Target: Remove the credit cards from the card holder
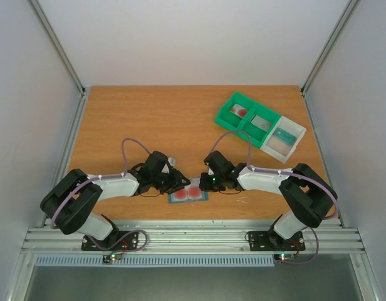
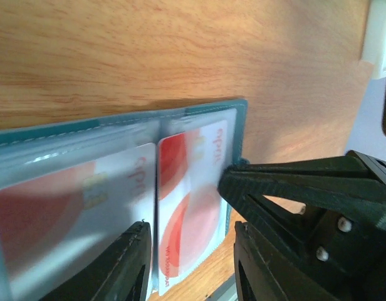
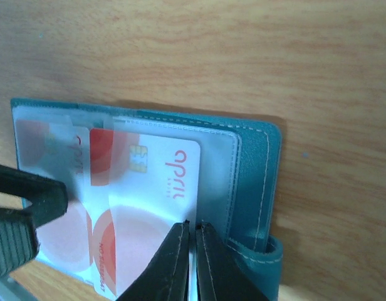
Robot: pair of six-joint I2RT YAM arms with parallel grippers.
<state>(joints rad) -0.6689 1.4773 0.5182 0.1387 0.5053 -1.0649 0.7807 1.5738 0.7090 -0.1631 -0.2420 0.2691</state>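
Holder (image 1: pixel 188 195) lies opened flat on the table (image 1: pixel 149 119), close to the near edge and between my two arms. Both panels face up, and each shows a white card with red circles under clear plastic. The right card (image 3: pixel 149 188) carries a gold chip and red lettering. The left card (image 2: pixel 61 213) looks dimmer through its cover.

My right gripper (image 3: pixel 193 227) has its fingers pressed together. Their tips sit at the right card's right edge, on the strip of plastic between that edge and the holder's stitched border. I cannot tell whether the card's edge is caught between the pads or whether they only rest against it. From the left wrist I see the same tip touching the far side of that card.

My left gripper (image 2: pixel 191 229) has its fingers spread apart. In its own view they frame the right card. From the right wrist they show over the left end of the holder, above the left card. I cannot tell whether they press on the holder or hang just above it.

Green and white bins (image 1: pixel 259 125) stand at the far right of the table, well apart from the holder. They hold a few flat pieces too small for me to make out.
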